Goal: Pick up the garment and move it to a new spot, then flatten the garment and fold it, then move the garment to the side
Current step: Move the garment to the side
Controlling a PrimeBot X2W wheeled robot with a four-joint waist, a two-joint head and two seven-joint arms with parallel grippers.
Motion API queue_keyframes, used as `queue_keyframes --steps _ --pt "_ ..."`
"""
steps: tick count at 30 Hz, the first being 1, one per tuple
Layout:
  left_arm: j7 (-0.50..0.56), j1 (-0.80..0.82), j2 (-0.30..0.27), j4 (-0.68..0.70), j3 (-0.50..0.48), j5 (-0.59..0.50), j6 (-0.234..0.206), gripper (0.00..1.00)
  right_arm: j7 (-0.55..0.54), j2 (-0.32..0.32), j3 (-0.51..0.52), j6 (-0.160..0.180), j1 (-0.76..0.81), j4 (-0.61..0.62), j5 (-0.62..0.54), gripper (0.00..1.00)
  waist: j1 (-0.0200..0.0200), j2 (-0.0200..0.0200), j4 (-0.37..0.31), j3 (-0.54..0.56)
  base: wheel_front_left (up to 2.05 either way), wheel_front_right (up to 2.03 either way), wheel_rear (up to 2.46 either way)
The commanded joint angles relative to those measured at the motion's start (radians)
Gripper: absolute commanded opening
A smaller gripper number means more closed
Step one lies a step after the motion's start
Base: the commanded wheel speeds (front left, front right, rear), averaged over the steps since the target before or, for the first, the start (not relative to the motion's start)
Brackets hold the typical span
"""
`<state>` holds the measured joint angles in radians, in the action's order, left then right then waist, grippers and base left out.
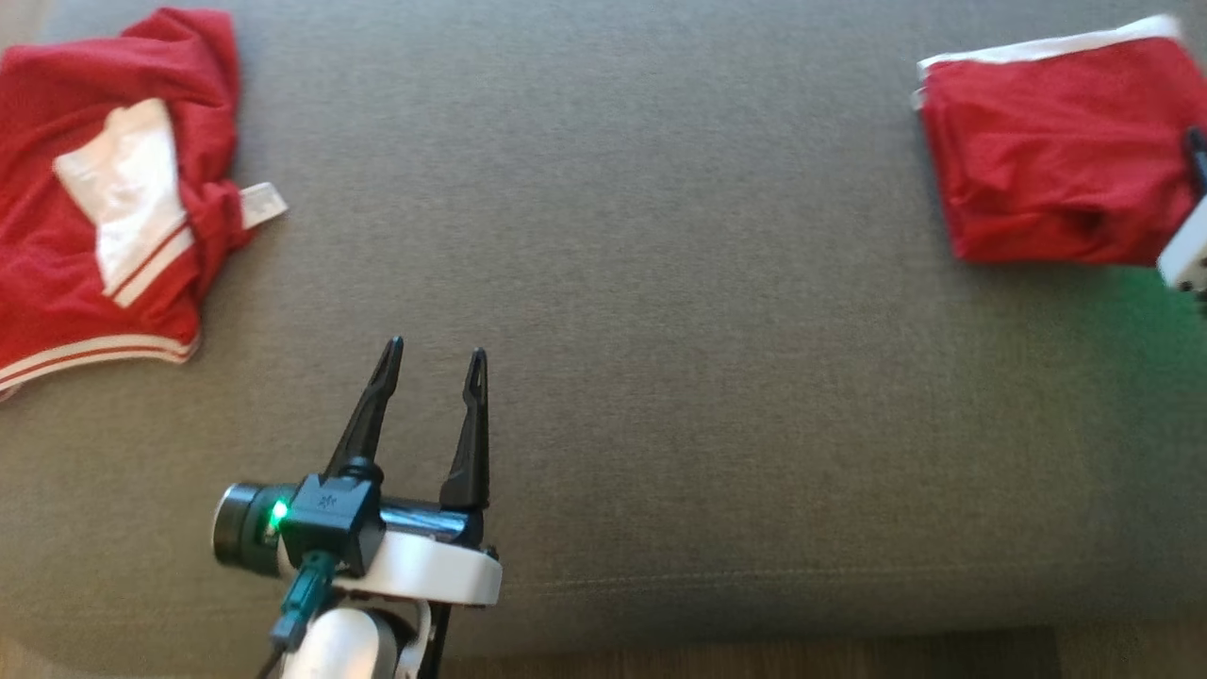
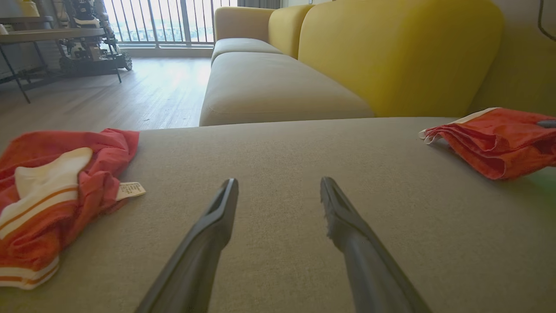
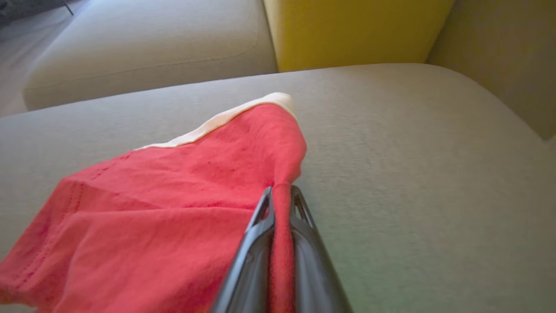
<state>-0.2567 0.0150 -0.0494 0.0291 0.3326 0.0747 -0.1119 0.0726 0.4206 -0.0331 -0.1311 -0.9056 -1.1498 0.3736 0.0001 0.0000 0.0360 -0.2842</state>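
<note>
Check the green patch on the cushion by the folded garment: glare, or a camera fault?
Probably spill from a status light. Head view: green cast on the cushion beside the folded garment, whose edges smear; the left hand carries a green lamp. Right wrist view: soft, faint green beside the right hand. Left wrist view: window blown out.

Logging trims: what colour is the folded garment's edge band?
White band on the red folded garment; right wrist view shows it best.
</note>
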Motion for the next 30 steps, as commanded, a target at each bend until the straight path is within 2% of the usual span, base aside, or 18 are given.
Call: queue_keyframes --steps 1,15,30 --pt "-0.005 0.034 -0.001 0.031 -0.038 -0.012 0.008 1.0 0.017 0.028 -0.01 0.0 -0.025 0.025 -0.018 0.0 -0.0001 0.0 -0.027 -0.024 0.0 0.0 0.0" --pt "-0.005 0.081 -0.004 0.03 -0.059 -0.043 0.045 1.0 0.121 0.099 0.043 0.0 -0.093 -0.01 -0.193 0.0 -0.0001 0.0 -0.071 -0.091 0.0 0.0 0.0" --pt "-0.005 0.109 -0.003 0.029 -0.057 -0.047 0.055 1.0 0.166 0.113 0.126 0.0 -0.131 0.014 -0.398 0.0 -0.0001 0.0 -0.069 -0.127 0.0 0.0 0.0"
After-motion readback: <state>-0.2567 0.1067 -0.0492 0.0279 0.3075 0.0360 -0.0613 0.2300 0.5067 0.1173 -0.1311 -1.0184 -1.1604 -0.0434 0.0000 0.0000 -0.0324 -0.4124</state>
